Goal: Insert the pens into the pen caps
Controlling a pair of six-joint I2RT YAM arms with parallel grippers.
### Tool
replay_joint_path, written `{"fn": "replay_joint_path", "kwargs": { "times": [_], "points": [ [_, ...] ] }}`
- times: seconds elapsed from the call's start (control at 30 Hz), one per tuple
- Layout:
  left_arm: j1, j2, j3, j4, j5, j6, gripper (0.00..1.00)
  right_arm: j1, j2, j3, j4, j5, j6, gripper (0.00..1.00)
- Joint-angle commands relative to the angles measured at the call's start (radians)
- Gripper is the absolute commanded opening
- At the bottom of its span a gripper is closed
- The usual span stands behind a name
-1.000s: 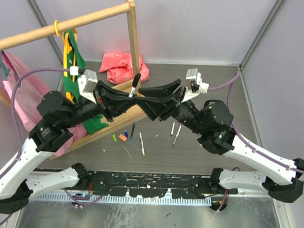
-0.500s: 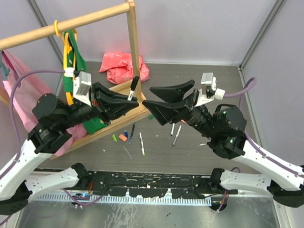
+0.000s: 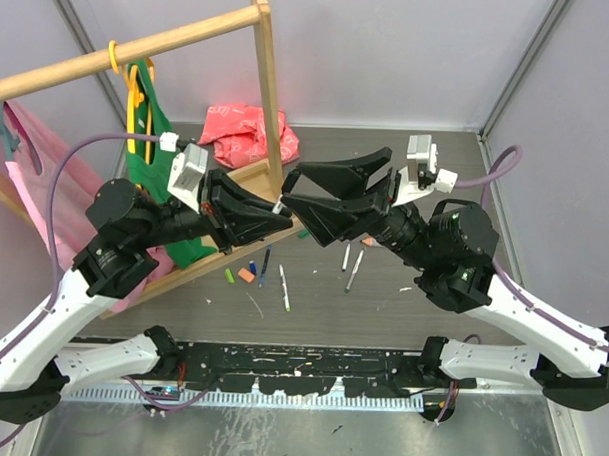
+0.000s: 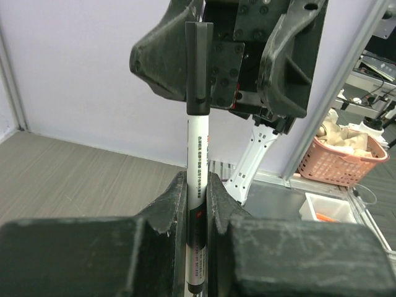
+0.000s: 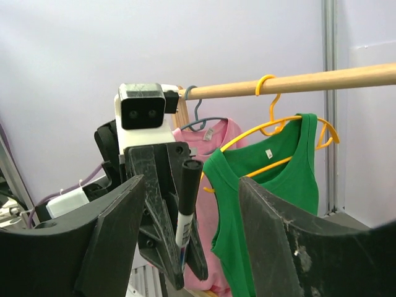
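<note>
above the surface (image 3: 327,149), between the two arms, the left arm's jaws were clamped narrow on a white pen (image 4: 198,161). it was held upright, with a black cap (image 4: 199,68) seated on its top end. the right arm's jaws stood wide apart just beside that capped end, clear of it. other pens (image 3: 284,287), a green cap (image 3: 229,275) and an orange eraser (image 3: 246,274) lay loose on the surface below.

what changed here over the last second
The right gripper opened its fingers, letting go of the black-capped pen, and drew back a little toward its own side. The left gripper shifted slightly right, still shut on that pen. The loose pens and caps lay unmoved.
</note>
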Motion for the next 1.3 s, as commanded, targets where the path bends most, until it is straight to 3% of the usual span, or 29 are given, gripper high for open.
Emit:
{"fn": "replay_joint_path", "kwargs": {
  "times": [0.0,0.23,0.57,0.67,0.8,0.83,1.17,1.27],
  "points": [
    [0.001,0.004,0.016,0.068,0.074,-0.015,0.0,-0.001,0.005,0.06,0.045,-0.003,-0.036,0.67],
    [0.001,0.013,0.016,0.064,0.114,-0.02,0.0,0.0,0.013,0.078,0.042,-0.02,-0.044,0.64],
    [0.002,0.015,0.013,0.061,0.114,-0.02,0.0,-0.001,0.019,0.069,0.035,-0.049,-0.032,0.48],
    [0.002,0.015,0.011,0.069,0.113,-0.021,0.0,0.0,0.022,0.06,0.035,-0.058,-0.028,0.37],
    [0.001,0.017,0.019,0.078,0.106,-0.024,0.0,0.0,0.027,0.039,0.033,-0.065,-0.019,0.05],
    [0.002,0.019,0.028,0.078,0.104,-0.025,0.0,0.0,0.029,0.035,0.029,-0.07,-0.018,0.01],
    [0.001,-0.019,0.063,0.207,-0.013,-0.065,0.0,0.003,0.06,-0.059,0.027,-0.13,0.075,0.0],
    [0.002,-0.007,0.108,0.213,0.007,-0.076,0.0,0.026,0.058,-0.134,0.057,-0.117,0.104,0.0]
  ]
}}
